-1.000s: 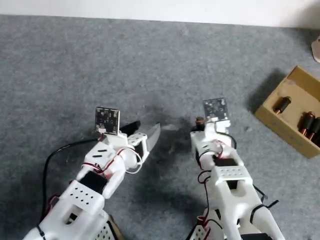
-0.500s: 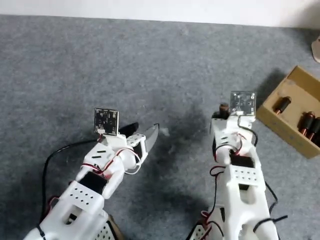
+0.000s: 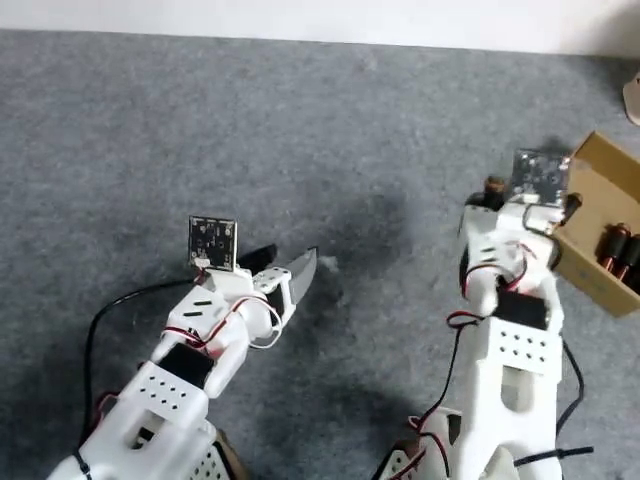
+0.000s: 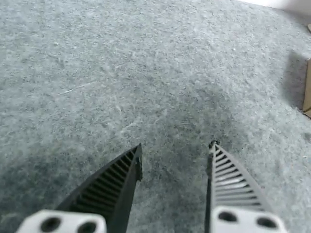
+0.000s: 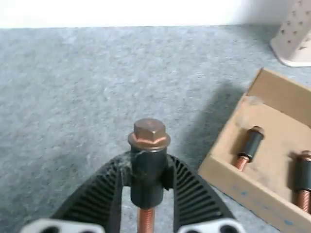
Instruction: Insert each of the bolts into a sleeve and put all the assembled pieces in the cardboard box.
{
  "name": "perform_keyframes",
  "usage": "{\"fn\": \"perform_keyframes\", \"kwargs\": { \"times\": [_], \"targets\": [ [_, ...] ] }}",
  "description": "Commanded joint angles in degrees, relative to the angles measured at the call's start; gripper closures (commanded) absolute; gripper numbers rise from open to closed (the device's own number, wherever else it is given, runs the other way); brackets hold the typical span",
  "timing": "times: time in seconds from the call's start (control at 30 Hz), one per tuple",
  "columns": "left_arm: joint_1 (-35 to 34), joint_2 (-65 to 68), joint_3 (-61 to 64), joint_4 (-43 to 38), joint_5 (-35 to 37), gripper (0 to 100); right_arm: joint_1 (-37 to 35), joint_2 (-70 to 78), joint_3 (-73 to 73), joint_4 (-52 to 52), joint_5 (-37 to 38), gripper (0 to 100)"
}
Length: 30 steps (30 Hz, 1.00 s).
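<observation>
Carrying step: right gripper (image 5: 147,164) clamped on a black sleeve (image 5: 147,187) with a copper bolt (image 5: 148,135) through it, raised just left of the cardboard box (image 5: 243,191) already holding other assembled pieces (image 5: 249,146). Next, most likely — swing right over the box wall, lower, release. Left gripper (image 4: 175,146) partly open, empty, over grey carpet (image 4: 121,73). Faint blue marks (image 5: 287,223) on the box wall — too small to read.

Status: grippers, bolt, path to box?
Left gripper open, empty. Right gripper shut on sleeved bolt, just short of cardboard box. Nothing seen between them.
</observation>
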Motion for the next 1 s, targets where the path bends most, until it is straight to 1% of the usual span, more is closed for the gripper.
{"fn": "perform_keyframes", "kwargs": {
  "times": [0.0,0.07,0.2,0.57,0.97],
  "targets": [
    [-0.31,-0.75,-0.4,-0.26,-0.26,79,1.19,0.66,-7.69,3.56,-0.09,99.5],
    [-0.31,-0.75,-0.4,-0.26,-0.26,79,1.36,4.26,-10.59,5.58,-0.44,99.5],
    [-0.31,-0.75,-0.4,-0.26,-0.26,79,4.35,10.59,-15.78,6.46,-0.97,99.5],
    [-0.31,-0.75,-0.31,-0.26,-0.26,79,14.9,27.38,-32.92,6.55,-0.97,99.5],
    [-0.31,-0.75,-0.31,-0.26,-0.26,79,21.58,47.87,-48.75,6.55,-0.88,99.5]
  ]
}}
